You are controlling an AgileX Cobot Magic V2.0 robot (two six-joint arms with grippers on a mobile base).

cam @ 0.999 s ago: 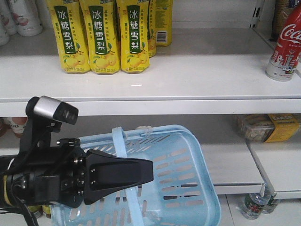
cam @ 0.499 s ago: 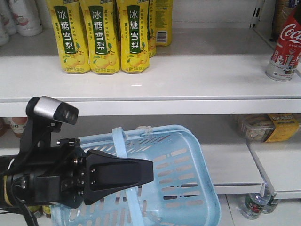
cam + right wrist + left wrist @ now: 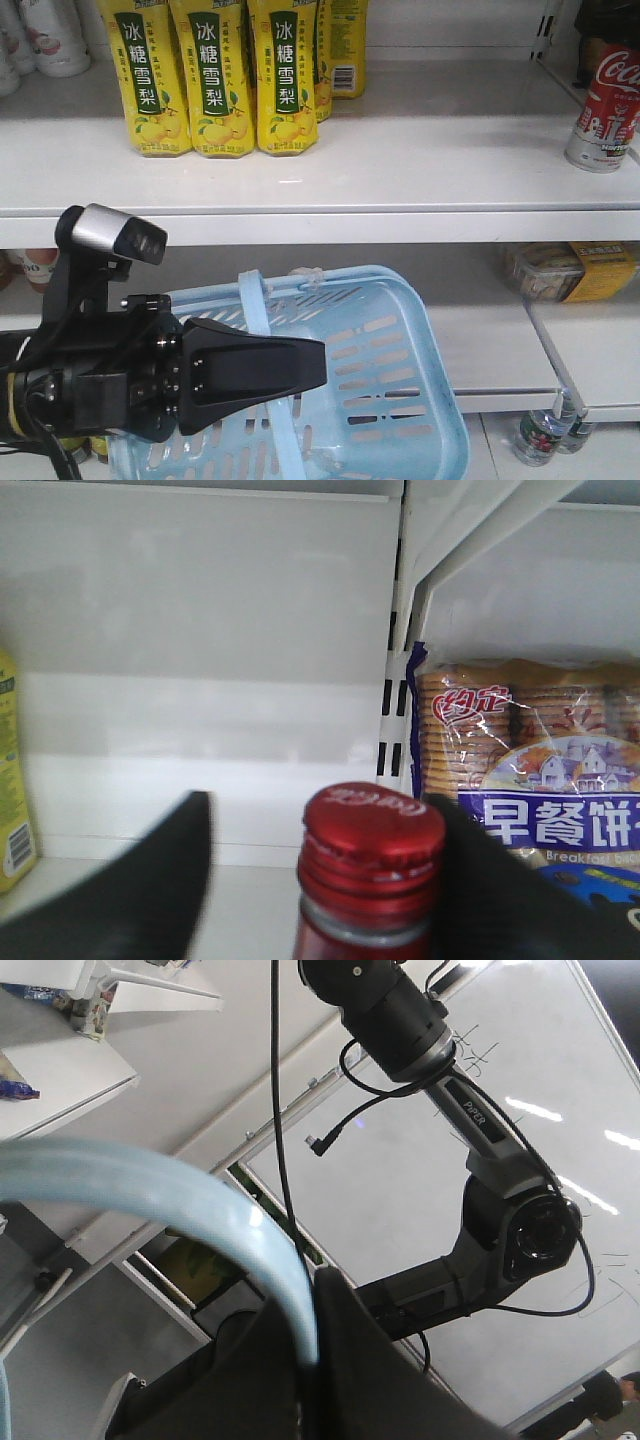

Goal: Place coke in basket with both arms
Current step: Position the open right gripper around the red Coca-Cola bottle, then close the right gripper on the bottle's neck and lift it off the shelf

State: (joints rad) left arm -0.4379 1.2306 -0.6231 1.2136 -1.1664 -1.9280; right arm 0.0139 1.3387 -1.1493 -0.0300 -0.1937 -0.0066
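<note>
black left gripper (image 3: pixel 315 362) is gripping the light blue basket (image 3: pixel 395 300) by its swing handle (image 3: pixel 150 1190). up and right of the basket, the coke (image 3: pixel 603 100) is standing on a white shelf (image 3: pixel 400 160), with the right gripper (image 3: pixel 325 810) straddling its cap, jaws parted.

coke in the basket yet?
No, the coke stands on the upper shelf at far right, apart from the basket lower down.

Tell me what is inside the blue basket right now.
Only the basket's own slotted walls and its handle show; no bottle lies in the visible part. The left hand covers the near left part, so that corner cannot be checked.
</note>
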